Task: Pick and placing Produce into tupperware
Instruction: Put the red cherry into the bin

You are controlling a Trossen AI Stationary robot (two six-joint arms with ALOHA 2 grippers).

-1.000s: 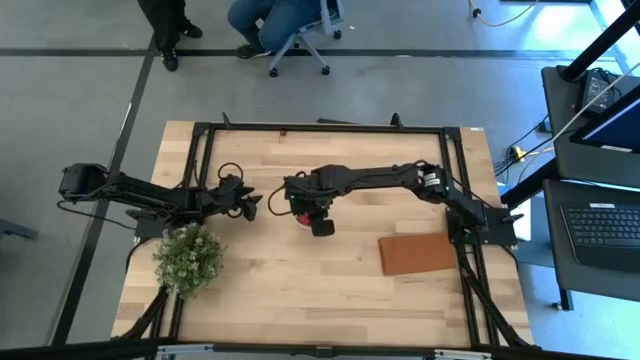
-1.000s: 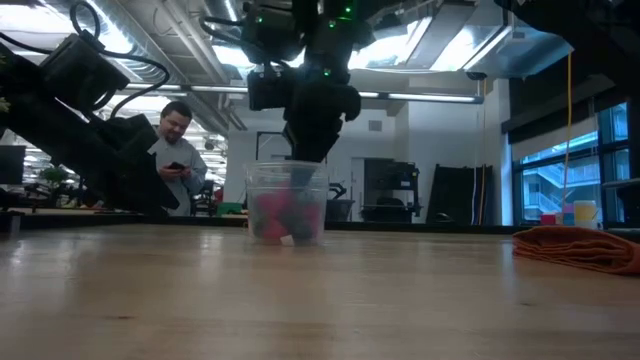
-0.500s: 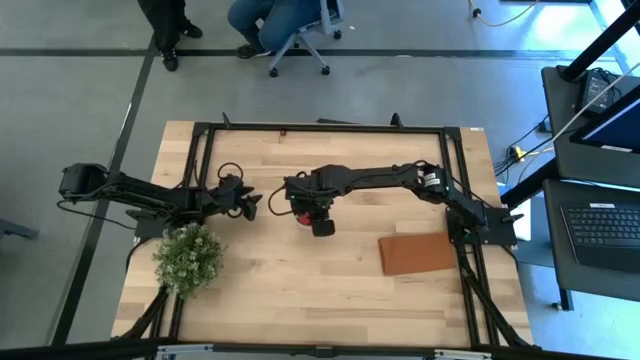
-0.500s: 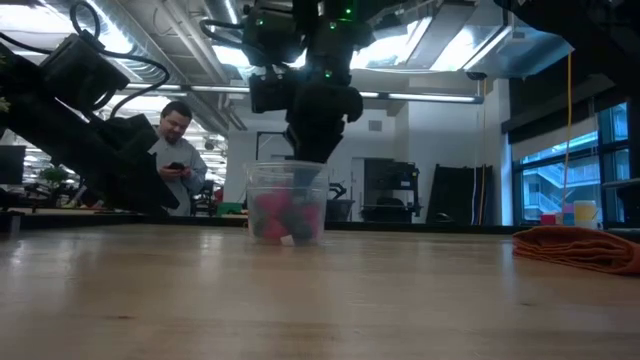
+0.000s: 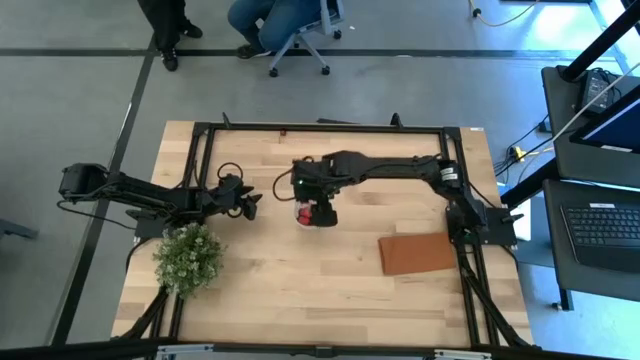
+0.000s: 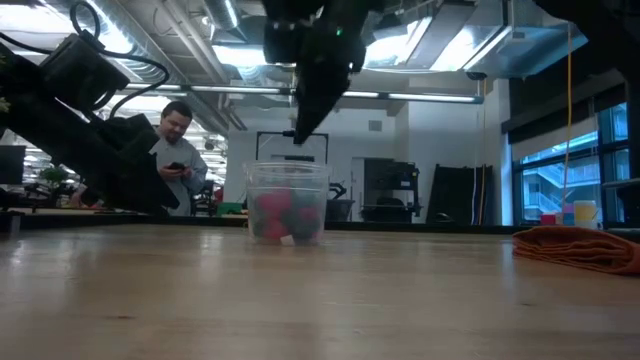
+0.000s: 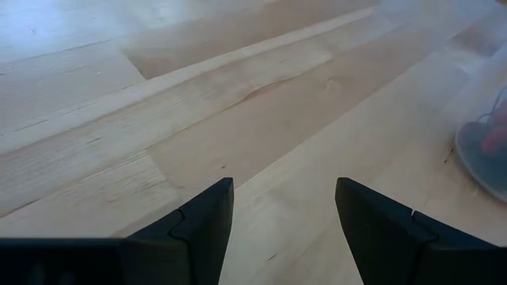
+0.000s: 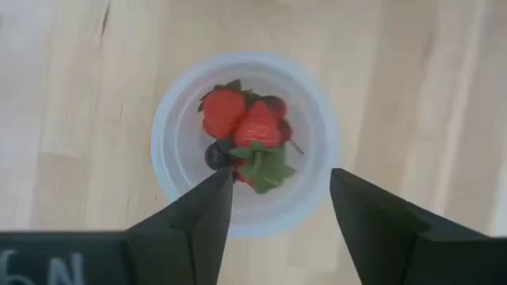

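Note:
The tupperware (image 8: pixel 170 134) is a small round translucent cup standing upright on its base on the wooden table, also seen in the low view (image 6: pixel 287 203). Produce lies inside it: red strawberries (image 8: pixel 238 119) with green tops and a dark berry (image 8: pixel 218 154). My right gripper (image 8: pixel 277 198) hangs open straight above the cup, fingers pointing down, clear of the rim (image 6: pixel 298 130). My left gripper (image 7: pixel 283 198) waits open just above the table, to the left of the cup (image 5: pixel 255 205), with nothing between its fingers.
A leafy green plant with white flowers (image 5: pixel 188 257) stands at the near left. A flat reddish-brown mat (image 5: pixel 418 253) lies on the table's right side. A person (image 6: pixel 178 150) stands in the room beyond the table. Bare wood surrounds the cup.
My right gripper has risen from the cup's mouth to well above its rim, staying over it with its fingers pointing down. The cup and the produce in it have stayed in place.

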